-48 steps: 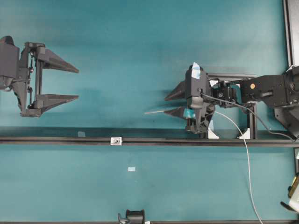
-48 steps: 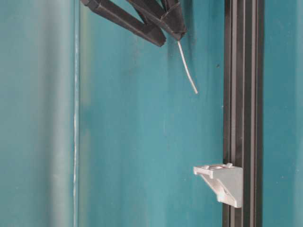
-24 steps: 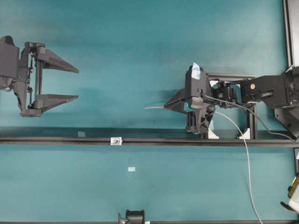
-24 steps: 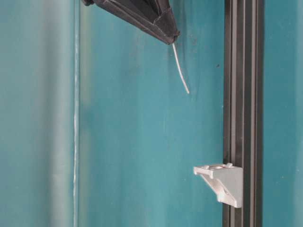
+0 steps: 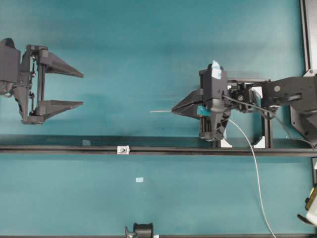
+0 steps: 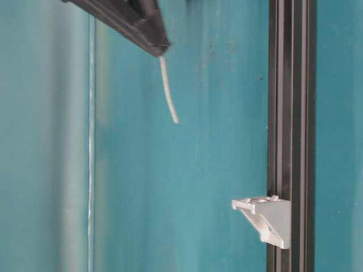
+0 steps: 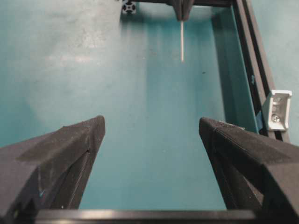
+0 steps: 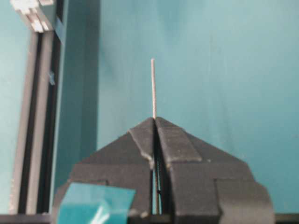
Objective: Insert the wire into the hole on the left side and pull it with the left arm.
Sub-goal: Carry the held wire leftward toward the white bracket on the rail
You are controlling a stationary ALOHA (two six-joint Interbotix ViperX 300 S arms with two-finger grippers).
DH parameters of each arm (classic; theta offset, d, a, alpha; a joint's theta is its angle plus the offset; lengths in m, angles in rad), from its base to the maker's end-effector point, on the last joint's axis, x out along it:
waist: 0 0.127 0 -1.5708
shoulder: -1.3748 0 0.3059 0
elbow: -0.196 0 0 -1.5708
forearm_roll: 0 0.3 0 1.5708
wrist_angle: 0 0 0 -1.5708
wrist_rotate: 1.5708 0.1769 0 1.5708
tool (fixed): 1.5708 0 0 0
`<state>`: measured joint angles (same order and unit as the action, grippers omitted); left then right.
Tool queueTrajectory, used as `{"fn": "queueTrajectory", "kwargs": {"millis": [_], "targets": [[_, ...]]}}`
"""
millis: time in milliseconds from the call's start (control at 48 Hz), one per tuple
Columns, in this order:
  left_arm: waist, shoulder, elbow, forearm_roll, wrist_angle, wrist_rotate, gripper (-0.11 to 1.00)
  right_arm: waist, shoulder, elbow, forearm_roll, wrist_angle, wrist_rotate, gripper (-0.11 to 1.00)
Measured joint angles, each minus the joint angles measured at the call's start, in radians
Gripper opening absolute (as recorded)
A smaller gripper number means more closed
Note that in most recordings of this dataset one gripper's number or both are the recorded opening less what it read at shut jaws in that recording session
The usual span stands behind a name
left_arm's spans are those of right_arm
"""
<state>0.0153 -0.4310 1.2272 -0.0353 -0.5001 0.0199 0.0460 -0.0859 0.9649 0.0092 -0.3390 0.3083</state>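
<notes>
My right hand (image 5: 174, 110), black w/ teal tape, is pinched on the thin pale grey wire (image 5: 161, 111), tip free over the teal tabletop (image 5: 148, 49). The small white-silver block w/ hole (image 5: 123, 149) sits on the black rail (image 5: 59, 148), apart. Left hand (image 5: 79, 89) spread, idle. Step: carrying; next, aim tip at hole.

The tiny hole in the small white-silver square block (image 5: 123, 149) is too small to make out, and the thin pale grey-white wire (image 5: 257, 188) runs off the overhead's bottom edge.
</notes>
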Motion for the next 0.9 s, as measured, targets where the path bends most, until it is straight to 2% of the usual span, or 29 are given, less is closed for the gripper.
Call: {"fn": "queueTrajectory", "kwargs": {"millis": [250,479,666,895], "targets": [[0.0,0.0,0.0,0.0,-0.002,-0.002,0.68,0.0,-0.094,-0.002,0.0,0.095,-0.002,0.01],[0.0,0.0,0.0,0.0,-0.002,-0.003,0.69,0.0,-0.141,0.011,0.002,0.092,0.005,0.01],[-0.008,0.0,0.014,-0.002,-0.061,-0.006,0.69,0.025,-0.141,0.048,0.02,-0.015,0.011,0.01],[-0.074,0.028,0.043,-0.014,-0.175,-0.026,0.69,0.112,-0.103,0.101,0.104,-0.21,0.008,0.01]]}}
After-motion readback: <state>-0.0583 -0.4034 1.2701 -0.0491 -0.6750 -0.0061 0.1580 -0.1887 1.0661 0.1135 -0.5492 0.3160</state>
